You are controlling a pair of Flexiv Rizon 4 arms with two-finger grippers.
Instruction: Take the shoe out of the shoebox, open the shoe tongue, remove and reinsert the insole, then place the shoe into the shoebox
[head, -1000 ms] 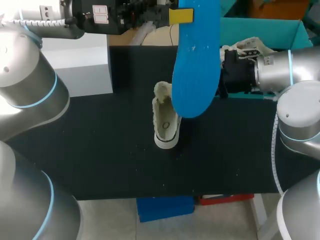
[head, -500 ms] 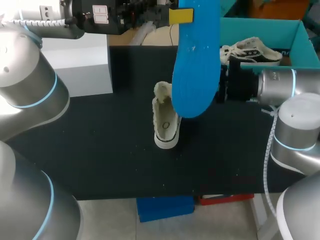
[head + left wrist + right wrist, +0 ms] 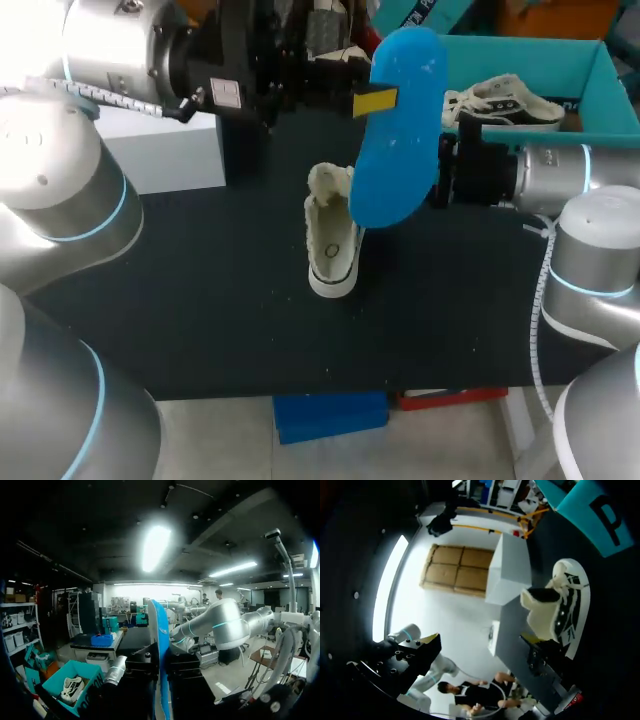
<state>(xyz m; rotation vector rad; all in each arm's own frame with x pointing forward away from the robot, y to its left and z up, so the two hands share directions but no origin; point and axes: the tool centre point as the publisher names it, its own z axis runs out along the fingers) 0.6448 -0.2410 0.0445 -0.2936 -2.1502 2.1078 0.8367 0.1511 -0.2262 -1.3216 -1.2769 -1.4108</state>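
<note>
Grips the blue insole (image 3: 395, 140) from both sides in the left gripper (image 3: 374, 100), above the shoe (image 3: 330, 245) standing on the table (image 3: 200, 300). Holds the right gripper (image 3: 480, 656) spread wide, clasping nothing, well below the insole, shoe near one finger.

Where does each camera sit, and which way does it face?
Head view: above and behind, looking down on the table; both arms show.
Left wrist view: on left gripper, facing along the clamped insole; shoebox beside it.
Right wrist view: on right gripper, open fingers showing, facing the shoe on the table.
Shared: head and right wrist both see the shoe.
</note>
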